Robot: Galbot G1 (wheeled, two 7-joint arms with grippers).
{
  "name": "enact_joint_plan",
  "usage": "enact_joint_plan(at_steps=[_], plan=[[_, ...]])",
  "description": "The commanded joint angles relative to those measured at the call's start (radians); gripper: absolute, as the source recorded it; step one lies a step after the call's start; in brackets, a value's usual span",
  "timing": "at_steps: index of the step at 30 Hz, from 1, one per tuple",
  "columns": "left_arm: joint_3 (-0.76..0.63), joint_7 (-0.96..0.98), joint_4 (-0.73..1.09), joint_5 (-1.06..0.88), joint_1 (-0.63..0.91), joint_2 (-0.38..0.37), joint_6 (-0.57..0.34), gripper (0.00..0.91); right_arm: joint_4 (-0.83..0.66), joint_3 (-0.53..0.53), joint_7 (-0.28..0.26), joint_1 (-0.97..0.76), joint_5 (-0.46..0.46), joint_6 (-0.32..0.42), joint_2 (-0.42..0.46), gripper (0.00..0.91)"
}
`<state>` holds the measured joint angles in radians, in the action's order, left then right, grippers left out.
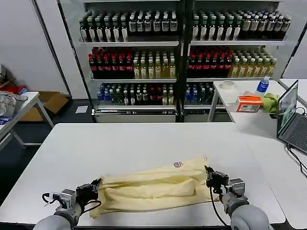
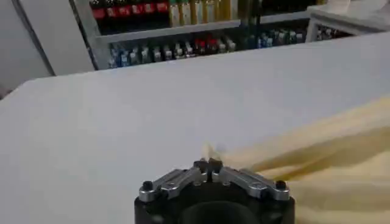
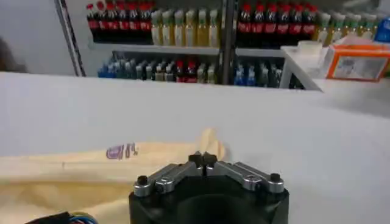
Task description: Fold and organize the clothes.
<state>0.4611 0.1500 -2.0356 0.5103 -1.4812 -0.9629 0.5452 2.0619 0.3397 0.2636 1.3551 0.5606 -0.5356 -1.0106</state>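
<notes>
Mid-fold: the cream T-shirt [image 1: 153, 188] lies bunched lengthwise along the white table's [image 1: 144, 143] near edge, left gripper [image 1: 94, 188] and right gripper [image 1: 210, 177] each pinching an end. Next likely needs a matched release.

grey arms, black hands with silver screwed linkages, black cables.

This looks like a robot test lab dressed up as a shop. Behind the white worktop [image 1: 144, 139] stand glass-fronted display shelves [image 1: 182, 57] packed with rows of bottled drinks [image 1: 129, 67], as in a store. Beside it a side table [image 1: 249, 103] carries an open laptop [image 1: 292, 117] with cables, and a cardboard box [image 1: 48, 103] sits on the dark floor.
</notes>
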Motion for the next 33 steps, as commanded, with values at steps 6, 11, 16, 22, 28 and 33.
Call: enact_joint_plan(at_steps=[6,11,16,22,28,33], plan=[[0.002,0.051,0.004,-0.077,-0.017,-0.057,-0.045,0.907,-0.003,-0.019,0.005,0.027,-0.078,0.032,-0.028,0.907],[0.061,0.109,-0.066,-0.049,-0.062,-0.126,-0.065,0.907,0.029,0.016,0.008,0.073,-0.087,0.064,-0.024,0.907],[0.065,0.161,-0.058,-0.048,-0.09,-0.163,-0.071,0.907,0.048,0.038,0.013,0.109,-0.105,0.086,-0.025,0.907],[0.024,0.18,-0.01,-0.002,-0.069,-0.198,-0.038,0.907,0.054,0.047,0.018,0.127,-0.108,0.091,-0.025,0.907],[-0.001,0.19,0.028,0.077,-0.039,-0.219,-0.018,0.101,0.061,0.05,0.019,0.138,-0.107,0.092,-0.019,0.907],[-0.007,0.191,0.041,0.11,-0.029,-0.228,-0.025,0.03,0.065,0.062,0.019,0.149,-0.106,0.096,-0.016,0.907]])
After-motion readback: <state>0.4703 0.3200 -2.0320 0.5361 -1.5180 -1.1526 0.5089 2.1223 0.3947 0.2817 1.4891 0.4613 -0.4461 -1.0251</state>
